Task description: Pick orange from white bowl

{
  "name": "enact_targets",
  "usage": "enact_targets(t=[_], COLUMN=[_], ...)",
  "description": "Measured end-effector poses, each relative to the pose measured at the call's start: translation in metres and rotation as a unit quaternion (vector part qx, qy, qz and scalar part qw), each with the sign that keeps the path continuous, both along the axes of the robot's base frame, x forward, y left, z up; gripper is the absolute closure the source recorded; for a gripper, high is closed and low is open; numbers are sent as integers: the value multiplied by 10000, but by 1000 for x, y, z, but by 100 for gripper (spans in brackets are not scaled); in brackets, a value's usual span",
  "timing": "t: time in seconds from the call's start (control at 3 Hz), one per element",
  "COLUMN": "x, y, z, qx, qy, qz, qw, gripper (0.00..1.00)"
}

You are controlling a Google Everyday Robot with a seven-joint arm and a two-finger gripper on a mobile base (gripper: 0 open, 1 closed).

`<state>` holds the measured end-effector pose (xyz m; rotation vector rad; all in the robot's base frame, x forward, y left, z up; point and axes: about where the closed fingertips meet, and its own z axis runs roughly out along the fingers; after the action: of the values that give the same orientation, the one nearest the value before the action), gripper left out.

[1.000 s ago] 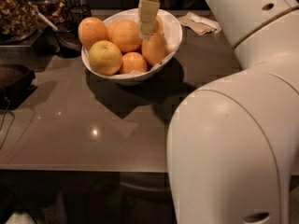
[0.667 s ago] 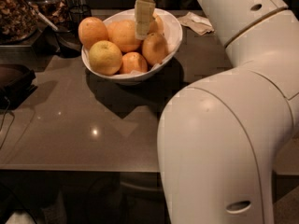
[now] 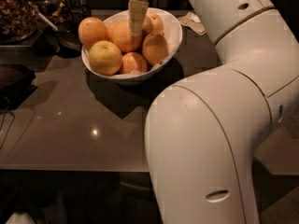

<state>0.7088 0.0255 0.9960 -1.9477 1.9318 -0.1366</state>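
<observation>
The white bowl (image 3: 174,31) stands at the back of the dark table and holds several fruits. The orange (image 3: 120,37), large, round and pale, lies in the middle of the pile. A yellowish-green fruit (image 3: 106,57) lies at the front left and a small deep-orange fruit (image 3: 134,62) at the front. My gripper (image 3: 136,29) hangs straight down from the top of the view, with its tip at the orange's upper right side, hiding part of it.
My white arm (image 3: 219,125) fills the right half of the view. A crumpled white napkin (image 3: 194,22) lies right of the bowl. Dark kitchenware (image 3: 65,38) and a container of brown pieces (image 3: 14,13) stand at the back left. The table's front edge (image 3: 70,169) runs across the foreground.
My gripper has shifted left over the bowl, from the right-hand fruits to the orange in the middle. The arm's elbow has swung left. The fruits have not moved.
</observation>
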Motion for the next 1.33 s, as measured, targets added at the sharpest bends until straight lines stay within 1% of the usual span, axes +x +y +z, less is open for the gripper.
enact_targets(t=[0.33, 1.0, 1.33], x=[0, -8, -11], y=[6, 4, 3], z=[-2, -13, -19], qx=[36, 293, 330], qy=[34, 311, 414], qz=[47, 31, 32], qw=[10000, 9991, 9986], gripper=[30, 27, 30])
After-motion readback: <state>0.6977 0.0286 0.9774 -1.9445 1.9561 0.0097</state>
